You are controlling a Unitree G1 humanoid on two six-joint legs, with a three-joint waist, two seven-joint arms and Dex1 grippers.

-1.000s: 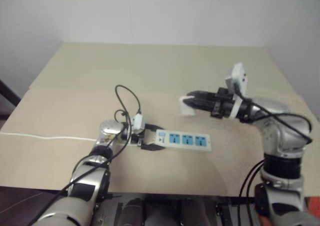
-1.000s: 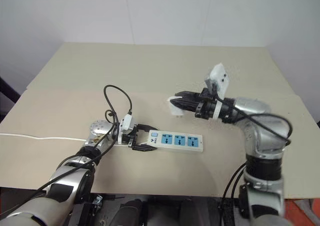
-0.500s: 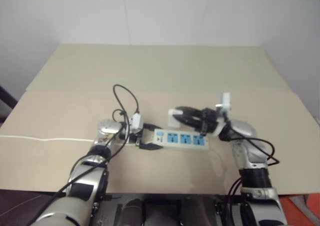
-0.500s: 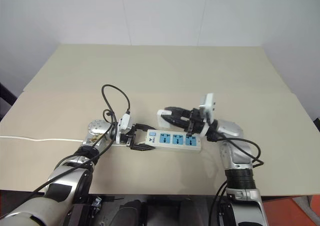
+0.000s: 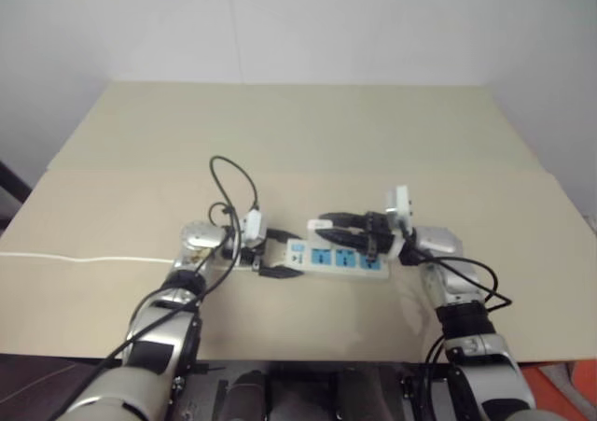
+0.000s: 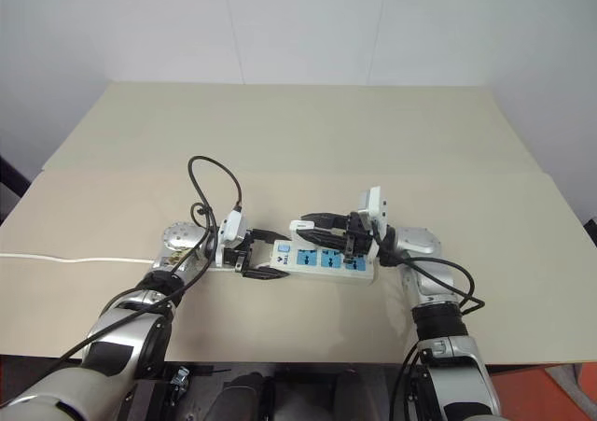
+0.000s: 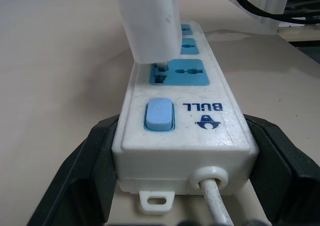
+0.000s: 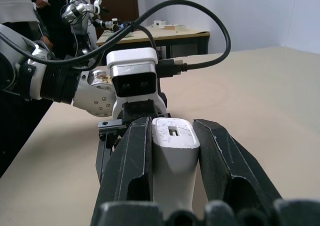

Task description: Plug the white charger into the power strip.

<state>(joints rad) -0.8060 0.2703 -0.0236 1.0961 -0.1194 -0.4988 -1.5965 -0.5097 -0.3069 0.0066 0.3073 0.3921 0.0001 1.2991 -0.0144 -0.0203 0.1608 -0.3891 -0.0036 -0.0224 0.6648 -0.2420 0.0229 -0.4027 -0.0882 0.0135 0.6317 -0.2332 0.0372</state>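
The left end effector point(image 7: 175, 186) clamps the switch end of the strip point(image 7: 185, 110), pinning it to the counter point(image 5: 280, 132) so it should not slide under a push. The right end effector point(image 8: 172, 151) grips the charger point(image 8: 173, 151) between its fingers and holds it over the first blue socket beside the switch, its prongs just entering the slots, not yet seated.

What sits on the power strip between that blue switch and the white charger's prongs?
Nothing: in the left wrist view only bare white casing separates the blue switch from the white charger, whose prongs meet the first blue socket of the power strip.
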